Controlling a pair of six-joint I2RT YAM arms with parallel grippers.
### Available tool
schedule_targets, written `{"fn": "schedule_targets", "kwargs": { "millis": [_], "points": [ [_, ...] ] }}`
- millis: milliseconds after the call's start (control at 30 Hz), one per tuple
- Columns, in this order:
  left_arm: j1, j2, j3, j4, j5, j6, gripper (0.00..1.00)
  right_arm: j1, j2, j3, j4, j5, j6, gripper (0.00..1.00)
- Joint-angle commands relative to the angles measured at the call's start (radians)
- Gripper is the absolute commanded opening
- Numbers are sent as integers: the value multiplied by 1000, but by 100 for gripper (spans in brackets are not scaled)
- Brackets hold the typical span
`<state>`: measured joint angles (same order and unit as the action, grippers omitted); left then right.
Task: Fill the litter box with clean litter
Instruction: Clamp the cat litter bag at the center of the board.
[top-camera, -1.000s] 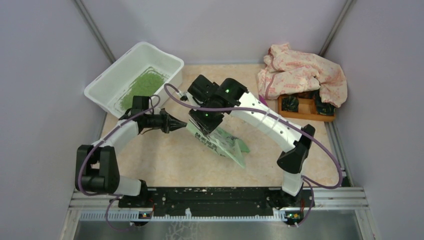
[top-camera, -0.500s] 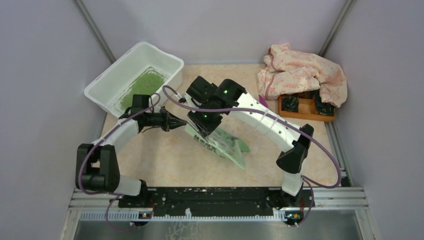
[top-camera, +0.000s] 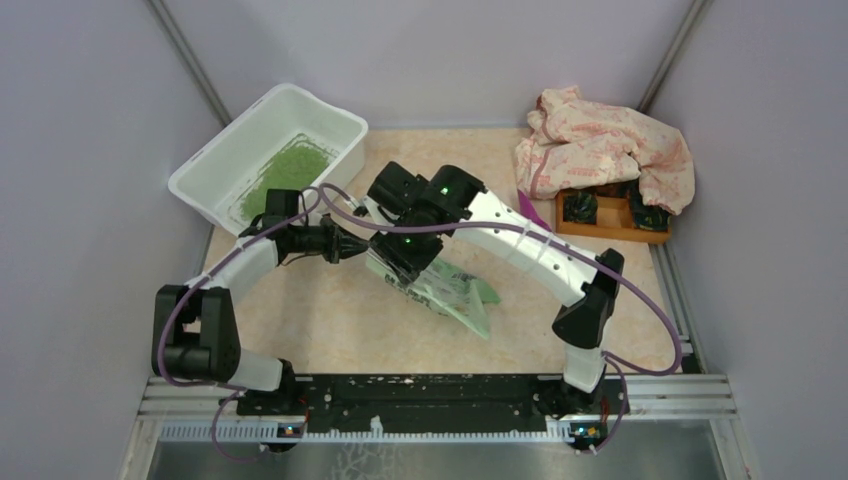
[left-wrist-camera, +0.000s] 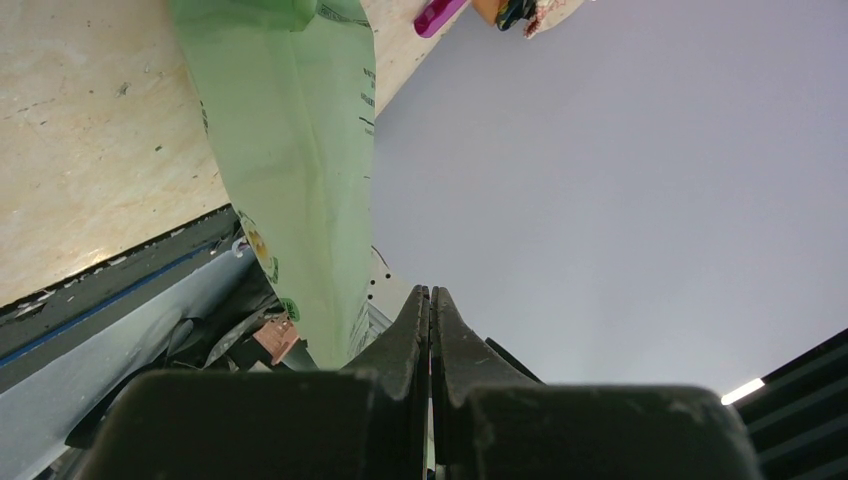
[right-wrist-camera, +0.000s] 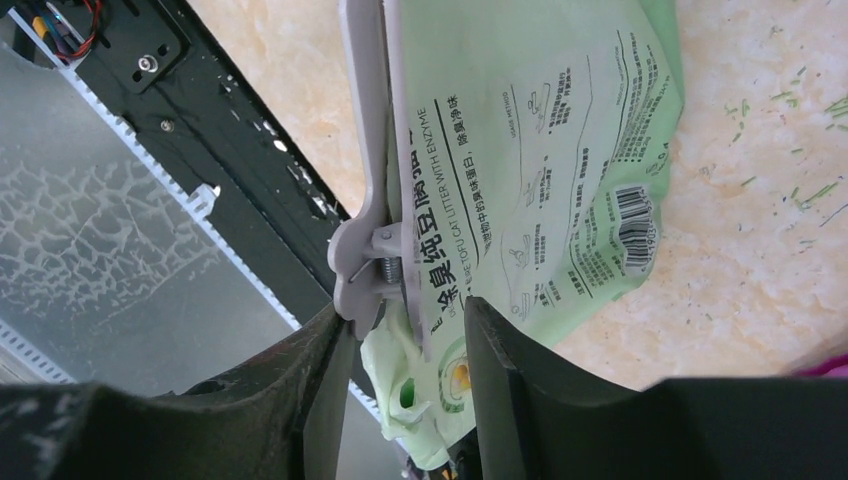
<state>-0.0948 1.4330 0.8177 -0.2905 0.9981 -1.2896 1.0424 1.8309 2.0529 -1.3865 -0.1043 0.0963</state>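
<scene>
Right tool (right-wrist-camera: 402, 312) straddles the grey clip (right-wrist-camera: 365, 180) on the green litter bag (right-wrist-camera: 560, 150), jaws apart; whether it grips, I cannot tell. Left tool (left-wrist-camera: 430, 295) is pressed closed on the end of the bag. Clean litter (top-camera: 290, 168) lies inside the white litter box (top-camera: 215, 165) at the worktop's (top-camera: 340, 310) far left.

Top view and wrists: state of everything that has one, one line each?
litter box: upright, open, partly filled.
clean litter: patch in the box; stray bits on the table.
litter bag: clip along one edge.
clip: on the bag, between the right jaws.
left gripper: shut, holding the end of the litter bag.
right gripper: jaws apart astride the clip; grip unclear.
orange tray: partly covered.
cloth: crumpled, draped over the orange tray.
</scene>
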Motion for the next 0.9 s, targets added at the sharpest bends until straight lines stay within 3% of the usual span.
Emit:
{"fn": "schedule_targets", "kwargs": {
  "millis": [0, 267, 467, 733, 800, 867],
  "points": [
    [-1, 10, 16, 25, 11, 4, 0, 10, -9, 14, -1, 21, -13, 45],
    [0, 23, 19, 31, 12, 3, 0, 72, -49, -30, 17, 66, -36, 53],
    [0, 27, 27, 30, 6, 1, 0, 164, -167, -243, 116, 241, -63, 56],
    [0, 27, 37, 17, -16, -5, 0, 182, -390, -568, 261, 395, -5, 57],
    [0, 28, 45, 11, -22, -4, 0, 180, -431, -627, 289, 409, 7, 52],
    [0, 25, 55, -2, -28, -1, 0, 157, -462, -661, 309, 391, 21, 35]
  ]
}}
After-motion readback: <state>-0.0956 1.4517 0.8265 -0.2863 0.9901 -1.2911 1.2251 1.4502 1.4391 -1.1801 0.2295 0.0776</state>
